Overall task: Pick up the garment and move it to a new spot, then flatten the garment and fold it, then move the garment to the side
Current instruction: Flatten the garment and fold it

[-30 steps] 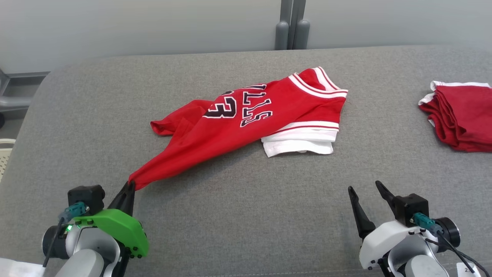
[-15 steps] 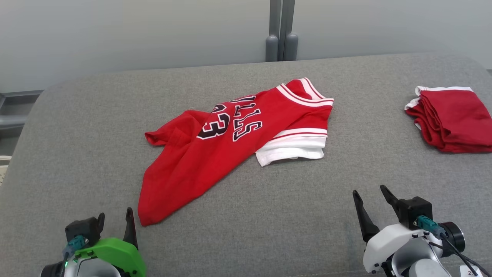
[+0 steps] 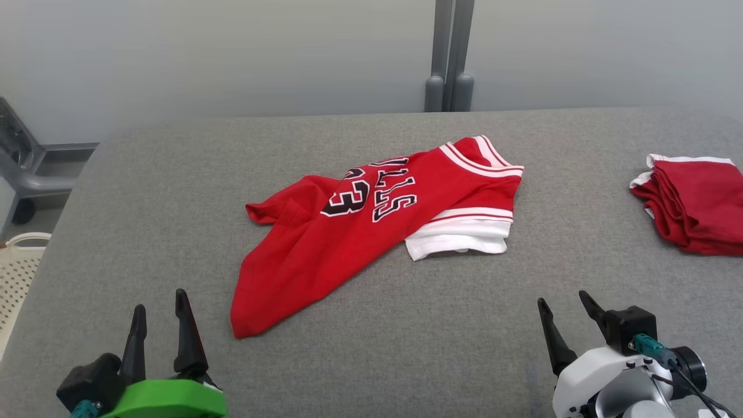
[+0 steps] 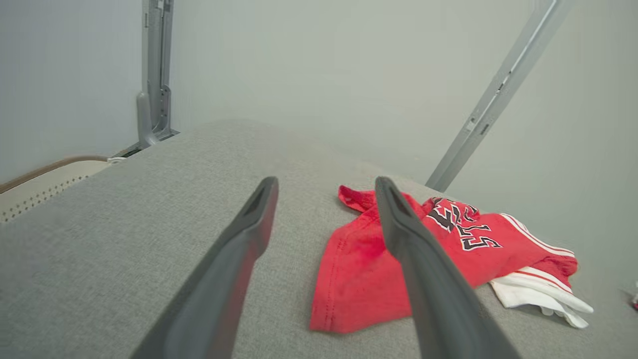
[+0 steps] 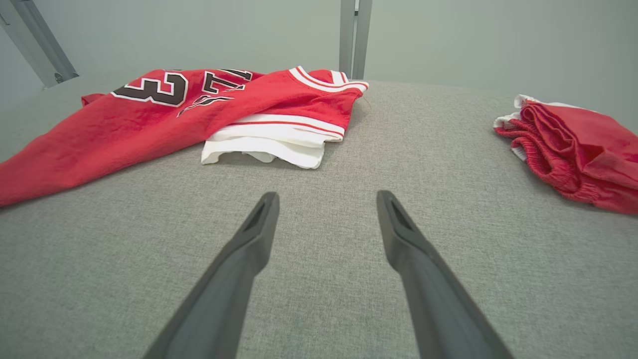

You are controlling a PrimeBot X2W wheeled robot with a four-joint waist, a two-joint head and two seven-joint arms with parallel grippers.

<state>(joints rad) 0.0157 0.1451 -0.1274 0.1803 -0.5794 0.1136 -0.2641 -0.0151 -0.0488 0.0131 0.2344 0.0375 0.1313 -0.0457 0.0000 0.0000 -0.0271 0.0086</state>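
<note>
Left hand (image 3: 160, 300) has released. One second earlier it was clamped on the lower corner of the garment (image 3: 348, 232), drawing the cloth taut. Its fingers now stand apart and empty, near that corner and clear of it. Right hand (image 3: 562, 298) is likewise spread and holds nothing, as before. The garment rests near the middle of the grey surface (image 3: 406, 360), its freed corner slack and lying flat (the head camera has also shifted, so the change in framing is not garment travel).

Judgement: the relocation step appears complete. Flattening is next, since the red body lies skewed and the white-trimmed end is bunched over itself. A folded red pile (image 3: 696, 203) sits well apart, to the right.
</note>
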